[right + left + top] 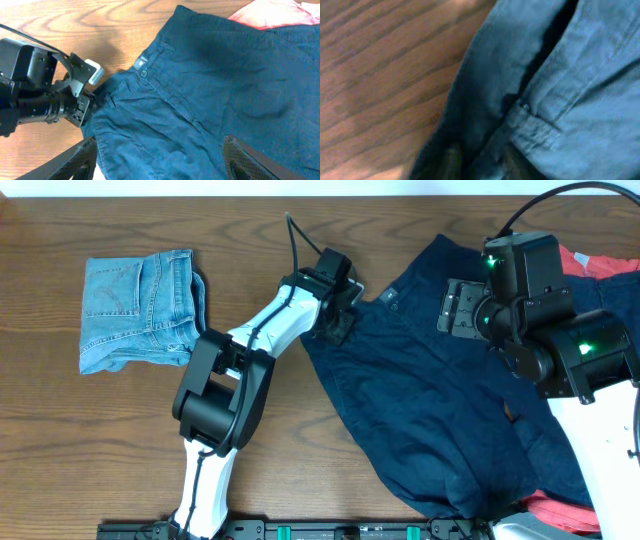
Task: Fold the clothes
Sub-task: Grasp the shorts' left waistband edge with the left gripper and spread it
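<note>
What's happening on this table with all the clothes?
Two robot arms are working on folding clothes. The left claw appears to be pinching the waistband edge of the navy shorts spread on the table, while the right claw hangs open above them. A folded denim piece lies to the side, and a coral-red garment peeks out beside the shorts.

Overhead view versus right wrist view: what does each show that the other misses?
Only overhead: the folded denim at the left of the table, and the left arm down to its base. Only right wrist: the part of the shorts that the open right gripper hides from overhead. Both: the navy shorts, the left gripper at their waistband edge, the coral cloth beyond them, and the wood table.
</note>
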Robot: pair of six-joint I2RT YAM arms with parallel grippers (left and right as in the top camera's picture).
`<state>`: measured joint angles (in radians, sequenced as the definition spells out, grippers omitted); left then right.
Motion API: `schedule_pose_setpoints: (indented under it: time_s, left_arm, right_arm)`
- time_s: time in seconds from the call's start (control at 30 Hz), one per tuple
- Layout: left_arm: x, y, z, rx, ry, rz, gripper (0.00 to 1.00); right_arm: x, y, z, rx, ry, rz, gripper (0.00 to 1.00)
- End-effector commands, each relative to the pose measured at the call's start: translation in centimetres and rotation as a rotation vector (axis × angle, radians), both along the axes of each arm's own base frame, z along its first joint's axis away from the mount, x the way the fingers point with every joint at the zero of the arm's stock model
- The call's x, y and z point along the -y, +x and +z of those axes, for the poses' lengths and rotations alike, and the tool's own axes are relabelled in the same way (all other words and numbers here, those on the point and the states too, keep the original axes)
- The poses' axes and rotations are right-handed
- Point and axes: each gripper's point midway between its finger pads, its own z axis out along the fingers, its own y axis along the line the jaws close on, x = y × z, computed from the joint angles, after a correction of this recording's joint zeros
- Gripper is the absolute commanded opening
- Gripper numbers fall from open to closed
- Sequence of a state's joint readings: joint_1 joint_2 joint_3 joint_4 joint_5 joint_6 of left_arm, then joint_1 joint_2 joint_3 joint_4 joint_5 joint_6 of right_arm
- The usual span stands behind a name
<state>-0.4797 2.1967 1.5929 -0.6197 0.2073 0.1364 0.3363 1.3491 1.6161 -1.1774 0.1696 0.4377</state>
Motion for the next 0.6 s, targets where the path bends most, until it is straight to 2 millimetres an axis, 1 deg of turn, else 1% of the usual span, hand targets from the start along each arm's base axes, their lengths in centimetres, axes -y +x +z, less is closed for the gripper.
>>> schedule_pose_setpoints:
  time_s: [0.0,0.03,0.13,0.2,0.23,0.3,0.4,0.47,0.53,0.57]
  left_arm:
    - [-0.8,-0.9,-1.3,-0.047,0.037,0.001,0.06]
    - [-0.9,-1.0,-0.8,-0.051,0.037,0.009,0.06]
    - [-1.7,-0.8,1.7,-0.055,0.028,0.069,0.06]
    - [-3.0,-0.7,3.9,-0.038,0.035,0.111,0.06]
    - [-4.2,-0.5,5.2,-0.023,0.053,0.169,0.06]
    - [-7.3,-0.3,7.3,0.003,0.113,0.277,0.06]
    - [-13.0,-1.1,9.7,0.013,0.238,0.444,0.06]
    - [-16.7,-2.2,10.7,-0.013,0.314,0.535,0.06]
    - [-19.6,-3.5,11.1,-0.072,0.348,0.595,0.06]
    - [-20.6,-4.0,11.1,-0.099,0.353,0.622,0.06]
  right_arm:
    - [0.7,0.1,0.2,0.002,0.002,-0.032,0.78]
    - [0.9,0.2,0.2,0.002,0.002,-0.035,0.78]
    - [1.2,0.2,0.2,0.000,0.001,-0.047,0.77]
    - [1.5,0.2,0.1,-0.004,0.000,-0.056,0.77]
    - [1.7,0.2,0.1,-0.006,-0.001,-0.059,0.76]
    - [1.9,0.1,0.0,-0.012,-0.003,-0.065,0.77]
    - [2.3,-0.2,-0.3,-0.030,-0.008,-0.075,0.77]
    - [2.6,-0.4,-0.5,-0.042,-0.013,-0.080,0.77]
    - [3.0,-0.5,-0.6,-0.049,-0.015,-0.094,0.78]
    - [3.2,-0.5,-0.6,-0.050,-0.016,-0.100,0.79]
